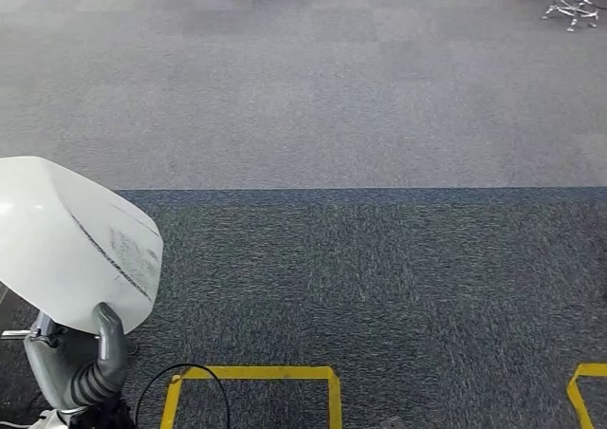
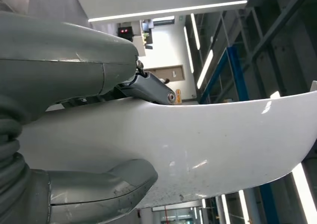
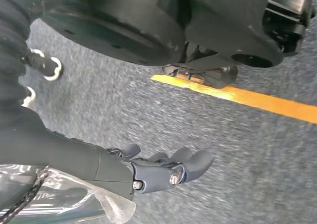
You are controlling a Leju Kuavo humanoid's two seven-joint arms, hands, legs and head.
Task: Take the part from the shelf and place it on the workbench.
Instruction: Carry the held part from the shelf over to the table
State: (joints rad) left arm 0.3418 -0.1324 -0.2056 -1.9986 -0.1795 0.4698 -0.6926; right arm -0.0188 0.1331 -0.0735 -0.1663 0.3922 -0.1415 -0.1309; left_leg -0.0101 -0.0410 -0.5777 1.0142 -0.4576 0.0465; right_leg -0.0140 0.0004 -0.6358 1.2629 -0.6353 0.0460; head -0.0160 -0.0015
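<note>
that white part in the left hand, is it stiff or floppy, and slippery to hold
Likely stiff: the white part juts well past the left hand without visibly sagging. Probably slippery: its glossy surface reflects the ceiling lights in the left wrist view. Possibly prone to twisting, since the hand grips it near one end.

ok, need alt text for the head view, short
The robot's left hand grips a large white curved part at the lower left, its grey thumb against the part's lower edge. Ahead lies grey carpet with yellow floor tape near the bottom, and a chair base at the far top right.
</note>
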